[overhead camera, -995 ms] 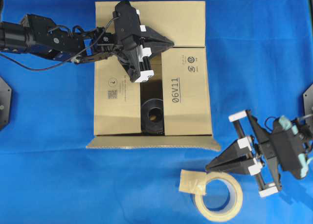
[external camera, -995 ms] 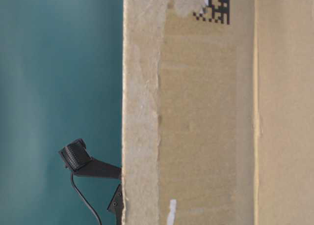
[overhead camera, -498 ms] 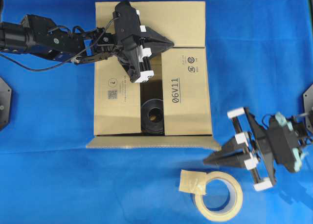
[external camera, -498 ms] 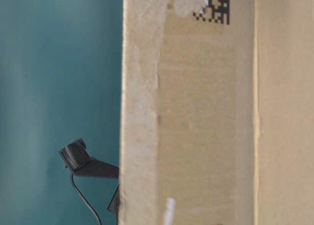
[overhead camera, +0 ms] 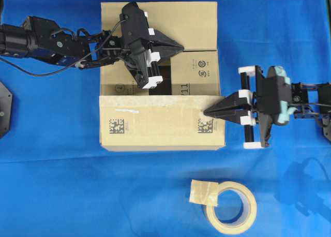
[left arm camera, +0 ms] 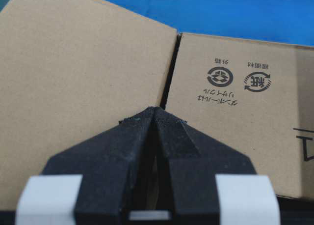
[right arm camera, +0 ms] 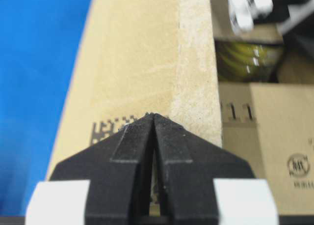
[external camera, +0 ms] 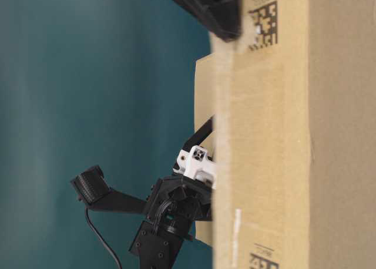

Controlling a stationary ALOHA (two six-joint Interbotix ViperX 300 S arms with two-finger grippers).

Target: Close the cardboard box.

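The large brown corrugated cardboard box [overhead camera: 160, 76] is set on the blue tabletop [overhead camera: 269, 35], its near flap folded over the opening. The right end effector [overhead camera: 207, 113], clenched with nothing held, is pressed on that flap; the left end effector [overhead camera: 181, 46], likewise clenched, rests on the far flap. A beige tape roll [overhead camera: 230, 207] lies nearby.
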